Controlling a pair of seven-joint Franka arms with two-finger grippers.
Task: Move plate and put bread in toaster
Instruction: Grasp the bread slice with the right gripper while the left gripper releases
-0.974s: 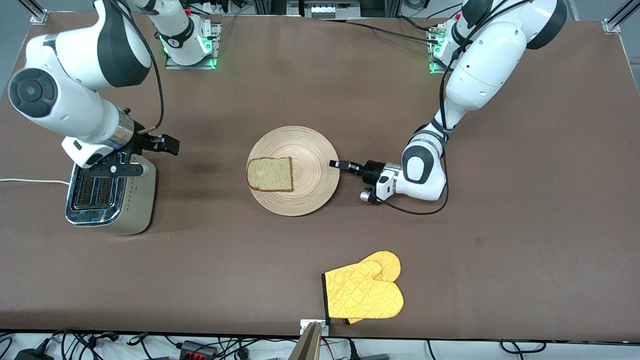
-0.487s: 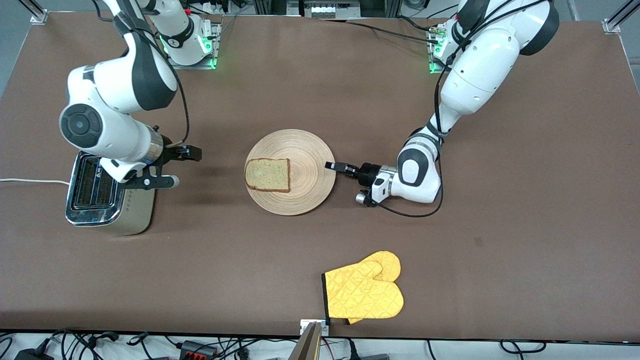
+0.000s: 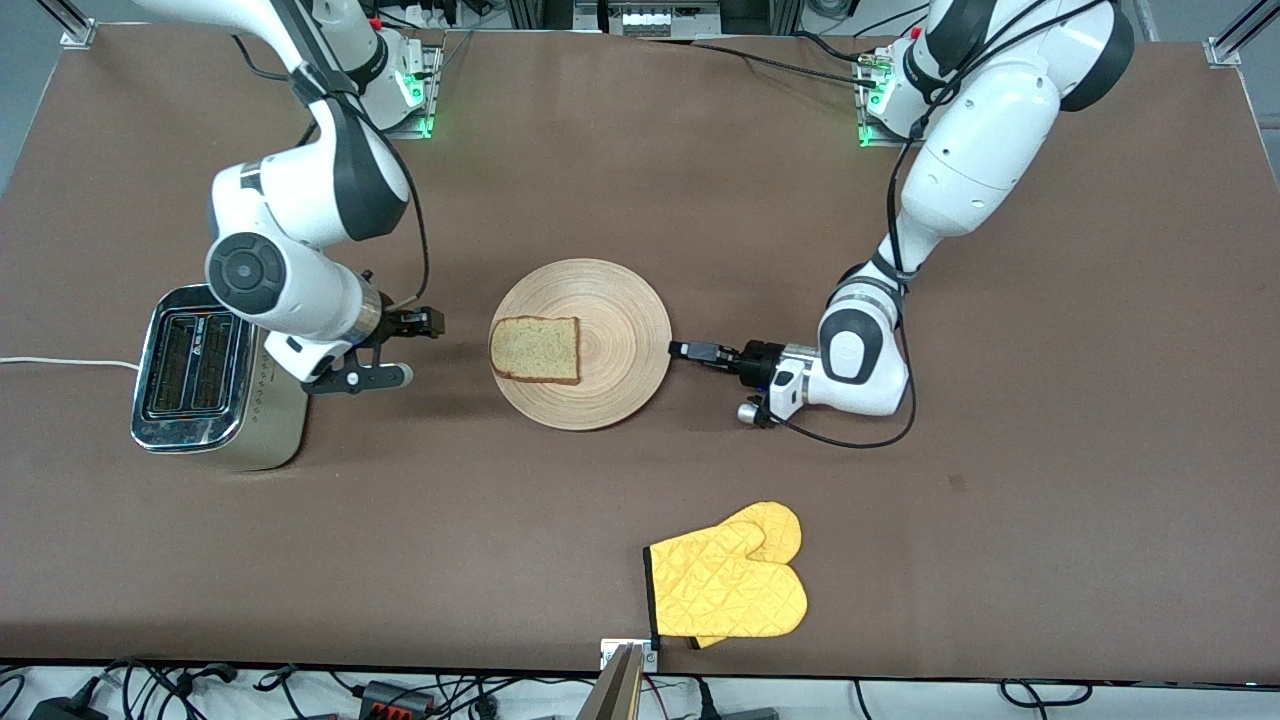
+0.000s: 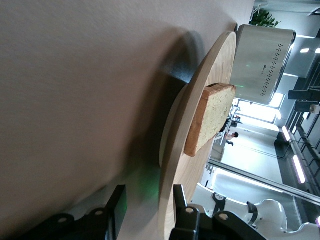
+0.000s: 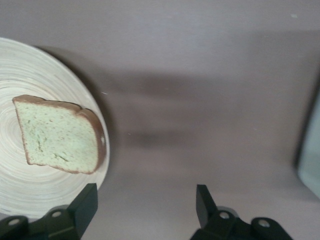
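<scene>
The wooden plate [image 3: 610, 310] lies mid-table with the bread [image 3: 537, 349] flat on its part toward the right arm's end. The toaster [image 3: 205, 375] stands at the right arm's end, both slots empty. My left gripper [image 3: 690, 351] is low, open and empty, its tips just at the plate's rim on the left arm's side. In the left wrist view the gripper [image 4: 148, 207] sees the plate [image 4: 210, 65] edge-on, with the bread [image 4: 210, 117] and toaster [image 4: 262, 65]. My right gripper [image 3: 410, 348] is open and empty over the table between toaster and plate; the right wrist view shows the gripper [image 5: 147, 205], plate [image 5: 30, 75] and bread [image 5: 60, 135].
A yellow oven mitt [image 3: 725, 585] lies nearer the front camera than the plate, close to the table's front edge. The toaster's white cord [image 3: 60, 362] runs off toward the right arm's end of the table.
The right gripper has moved from over the toaster toward the plate. The plate shifted slightly toward the right arm's end, then the left gripper drew back off its rim.
</scene>
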